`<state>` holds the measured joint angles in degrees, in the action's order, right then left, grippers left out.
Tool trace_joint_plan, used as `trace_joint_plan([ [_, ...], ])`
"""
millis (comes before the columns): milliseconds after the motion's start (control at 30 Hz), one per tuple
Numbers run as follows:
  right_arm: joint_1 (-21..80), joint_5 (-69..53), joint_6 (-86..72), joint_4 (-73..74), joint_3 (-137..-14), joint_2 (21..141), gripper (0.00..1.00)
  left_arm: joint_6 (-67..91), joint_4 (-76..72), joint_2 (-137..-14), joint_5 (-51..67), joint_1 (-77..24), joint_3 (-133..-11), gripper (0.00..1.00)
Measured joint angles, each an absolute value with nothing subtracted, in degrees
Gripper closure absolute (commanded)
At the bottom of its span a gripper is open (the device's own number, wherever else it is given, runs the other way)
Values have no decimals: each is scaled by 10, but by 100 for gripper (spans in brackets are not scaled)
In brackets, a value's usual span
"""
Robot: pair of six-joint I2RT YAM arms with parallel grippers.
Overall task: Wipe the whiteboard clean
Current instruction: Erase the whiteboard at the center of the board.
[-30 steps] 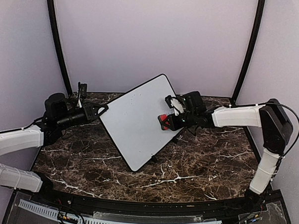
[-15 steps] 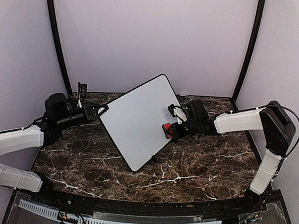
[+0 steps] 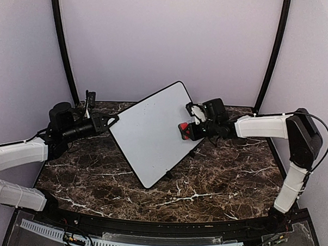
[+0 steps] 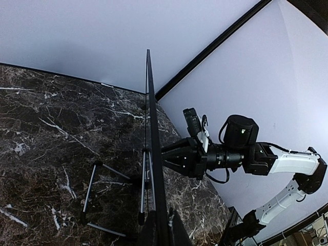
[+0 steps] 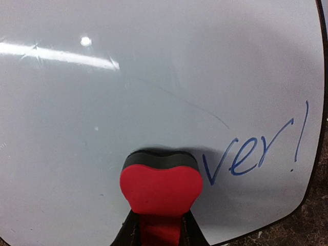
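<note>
- The whiteboard (image 3: 150, 133) is seen at the centre of the top view, propped at a tilt on a thin black stand (image 4: 95, 187) on the marbled counter (image 3: 221, 182).
- Its left corner is clamped by the closed left gripper (image 3: 112, 121). In the left wrist view the board is seen edge-on, running up from the bottom centre of the frame.
- A red eraser (image 5: 161, 188) is held in the right gripper (image 3: 187, 130), whose jaws are closed on it. It is pressed against the board's face near the right edge.
- In the right wrist view, blue writing (image 5: 256, 154) reading "ver!" is seen just right of the eraser, in the lower right of the frame.
- The rest of the visible face is white, with a faint curved streak.
</note>
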<state>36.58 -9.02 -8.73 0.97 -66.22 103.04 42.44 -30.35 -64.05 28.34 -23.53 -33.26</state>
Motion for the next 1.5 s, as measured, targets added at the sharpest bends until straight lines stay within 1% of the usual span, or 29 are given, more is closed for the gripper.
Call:
trace_joint_plan([
  [133,360,-87,-87,10,-697,1043,82,424,-303,-641,284,-235,-333,100],
  [233,360,-87,-87,13,-695,1044,82,424,-303,-641,284,-235,-333,100],
  [567,359,-85,-86,-1,-594,1025,82,427,-303,-641,281,-235,-333,100],
  [700,356,-85,-87,2,-591,1020,82,427,-304,-641,283,-235,-333,100],
  [833,354,-85,-86,17,-612,1024,82,426,-304,-641,283,-235,-333,100],
  [1067,354,-84,-82,39,-710,1055,82,427,-303,-641,280,-235,-333,100],
  [1233,352,-78,-76,43,-726,1061,82,427,-303,-641,280,-235,-333,100],
  [1333,349,-77,-74,37,-716,1060,82,427,-303,-641,280,-235,-333,100],
  [1500,340,-75,-74,30,-656,1046,82,428,-303,-641,280,-235,-333,100],
])
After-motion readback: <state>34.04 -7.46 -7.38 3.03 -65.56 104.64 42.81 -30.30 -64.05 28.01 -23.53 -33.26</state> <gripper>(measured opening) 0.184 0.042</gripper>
